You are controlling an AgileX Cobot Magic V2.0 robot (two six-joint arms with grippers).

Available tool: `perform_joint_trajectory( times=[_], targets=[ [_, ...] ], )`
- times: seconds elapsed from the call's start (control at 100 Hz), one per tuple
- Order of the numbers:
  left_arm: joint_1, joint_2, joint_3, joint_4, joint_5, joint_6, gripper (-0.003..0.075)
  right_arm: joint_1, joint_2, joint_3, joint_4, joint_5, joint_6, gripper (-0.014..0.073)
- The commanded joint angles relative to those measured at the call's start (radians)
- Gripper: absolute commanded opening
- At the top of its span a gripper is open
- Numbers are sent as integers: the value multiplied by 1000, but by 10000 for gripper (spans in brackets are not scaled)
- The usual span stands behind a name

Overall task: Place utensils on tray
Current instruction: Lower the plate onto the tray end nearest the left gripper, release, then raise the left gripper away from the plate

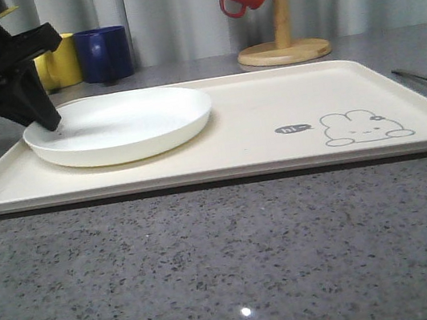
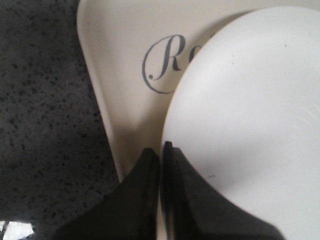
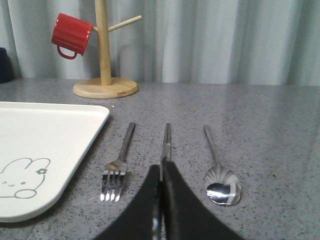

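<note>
We see the right gripper [image 3: 161, 170] shut above the chopsticks [image 3: 167, 137]; thin, hard, slippery, so we'd hold mid-handle beside the tray [image 3: 75, 145] edge.

Grey speckled stone counter [image 1: 230, 263] — pale pleated curtain [image 3: 210, 40] behind, light glint on surface.

The fork [image 3: 116, 170], chopsticks [image 3: 166, 140] and spoon [image 3: 220, 175] are polished silver metal, the spoon's bowl mirror-bright. The tray [image 1: 274, 130] looks like smooth cream plastic with a soft satin sheen; the round plate [image 1: 123, 125] on it is glossier white. The countertop [image 1: 230, 263] is speckled grey stone, smooth and faintly reflective. The mug tree [image 3: 104, 55] is pale matt wood, and its red mug [image 3: 71, 35] is glossy.
</note>
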Motion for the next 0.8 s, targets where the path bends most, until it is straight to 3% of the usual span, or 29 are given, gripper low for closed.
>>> perform_joint_trajectory(
  times=[0.0,0.09,0.24,0.32,0.79],
  targets=[
    [-6,-46,-35,-43,-30,-11,-9,-5,-22,-18,3,-87,-6,-68],
    [-6,-46,-37,-51,-28,-11,67,-5,-22,-18,3,-87,-6,-68],
    [-6,-46,-37,-54,-28,-11,313,-5,-22,-18,3,-87,-6,-68],
    [-6,-46,-38,-54,-30,-11,397,-5,-22,-18,3,-87,-6,-68],
    [-6,-260,-31,-28,-193,-11,413,-5,-22,-18,3,-87,-6,-68]
  ],
)
